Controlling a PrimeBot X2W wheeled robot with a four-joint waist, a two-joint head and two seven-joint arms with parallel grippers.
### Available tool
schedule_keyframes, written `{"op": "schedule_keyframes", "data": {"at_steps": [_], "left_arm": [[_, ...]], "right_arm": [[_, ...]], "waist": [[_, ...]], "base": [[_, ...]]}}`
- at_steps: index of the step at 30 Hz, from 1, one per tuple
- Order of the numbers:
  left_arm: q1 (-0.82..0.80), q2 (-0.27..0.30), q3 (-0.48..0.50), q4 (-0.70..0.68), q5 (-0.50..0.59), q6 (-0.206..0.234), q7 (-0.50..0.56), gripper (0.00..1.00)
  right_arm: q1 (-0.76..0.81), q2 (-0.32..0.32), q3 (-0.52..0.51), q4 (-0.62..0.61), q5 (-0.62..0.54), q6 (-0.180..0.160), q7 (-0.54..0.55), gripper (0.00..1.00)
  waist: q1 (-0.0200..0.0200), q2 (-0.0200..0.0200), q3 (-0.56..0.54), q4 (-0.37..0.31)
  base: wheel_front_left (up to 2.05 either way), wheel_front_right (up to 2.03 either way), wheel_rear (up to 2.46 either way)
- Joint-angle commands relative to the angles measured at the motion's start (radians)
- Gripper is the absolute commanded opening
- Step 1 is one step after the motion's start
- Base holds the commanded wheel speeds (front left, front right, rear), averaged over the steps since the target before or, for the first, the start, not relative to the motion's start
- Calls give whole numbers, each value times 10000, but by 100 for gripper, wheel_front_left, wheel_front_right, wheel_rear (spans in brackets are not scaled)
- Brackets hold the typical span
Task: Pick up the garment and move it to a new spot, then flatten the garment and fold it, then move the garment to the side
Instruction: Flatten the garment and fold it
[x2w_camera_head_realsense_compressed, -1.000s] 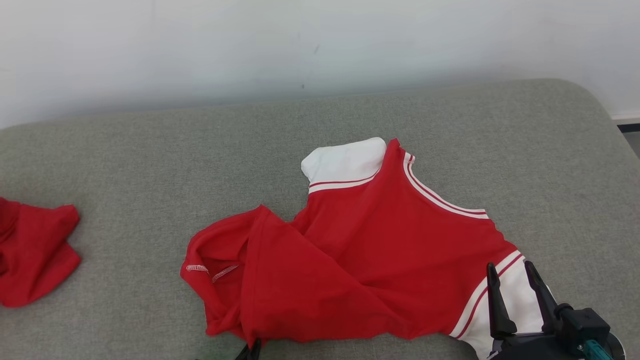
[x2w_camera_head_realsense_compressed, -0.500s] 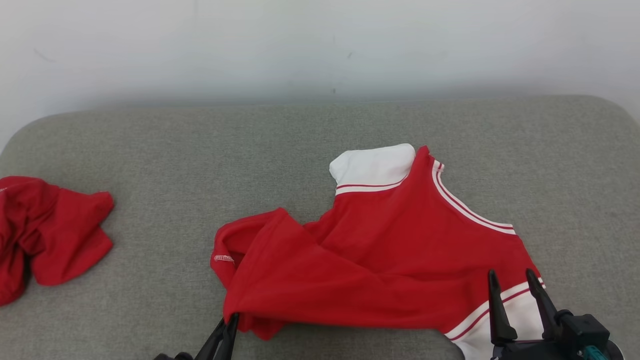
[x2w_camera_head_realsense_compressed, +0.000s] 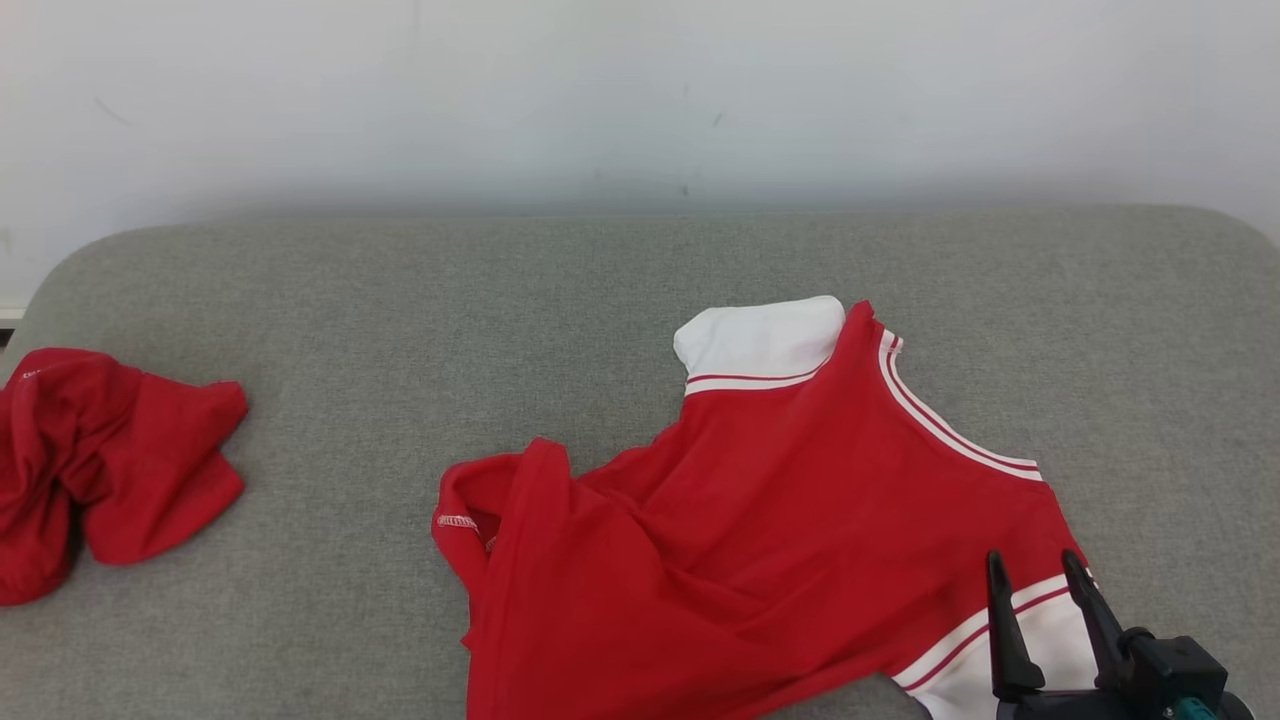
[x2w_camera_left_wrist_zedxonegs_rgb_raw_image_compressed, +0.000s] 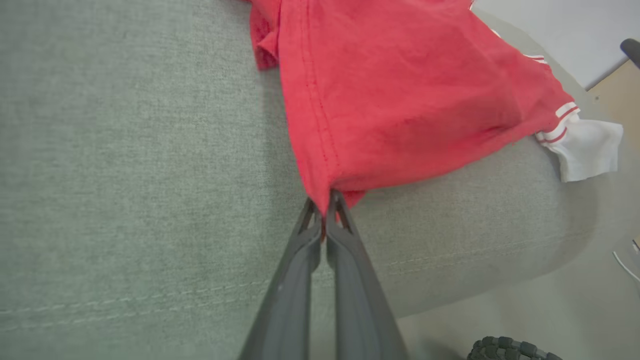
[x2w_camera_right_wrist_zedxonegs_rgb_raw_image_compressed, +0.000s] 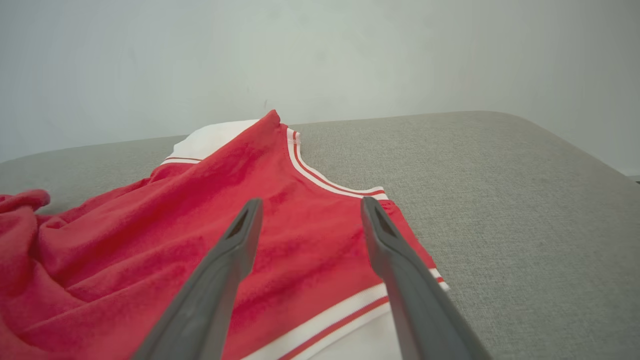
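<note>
Garment (x2w_camera_head_realsense_compressed: 780, 520) lies crumpled from centre toward 5 o'clock on the grey cushion (x2w_camera_head_realsense_compressed: 400, 330), its hem corner pinched by the left gripper (x2w_camera_left_wrist_zedxonegs_rgb_raw_image_compressed: 324, 201), jaws closed, likely to pull it flat, while the right gripper (x2w_camera_head_realsense_compressed: 1032, 562) hovers, jaws apart, over the sleeve (x2w_camera_head_realsense_compressed: 1055, 640).

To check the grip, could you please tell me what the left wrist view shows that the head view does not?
Left wrist view: the left gripper shut on a corner of the red garment, near the grey cushion's front edge. Head view: the open right gripper by the white sleeve, and a second red cloth at the left. Both: the red garment lying on the grey cushion.
</note>
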Motion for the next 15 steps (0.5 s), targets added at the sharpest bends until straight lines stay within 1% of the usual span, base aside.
{"op": "schedule_keyframes", "data": {"at_steps": [1,4,9,13,15], "left_arm": [[120,-77,54,225,-175,-72,-139,0],[-27,19,167,869,-207,-86,-534,0],[-358,303,748,1151,-191,95,-983,0],[-488,381,707,1409,-217,-23,-1070,0],[-549,323,634,1566,-258,-52,-1091,0]], "right_arm": [[131,-29,-44,43,-3,-25,-1,100],[183,-45,-102,107,-40,-25,-1,100],[169,-70,-65,168,-66,-25,-1,100],[169,-106,-15,256,-21,-25,-1,100],[205,-94,-12,320,0,-25,-1,100]], "waist": [[0,0,-23,38],[0,0,-110,113],[0,0,-206,132],[0,0,-232,97],[0,0,-259,64]], "base": [[0,0,0],[0,0,0],[0,0,0],[0,0,0],[0,0,0]]}}
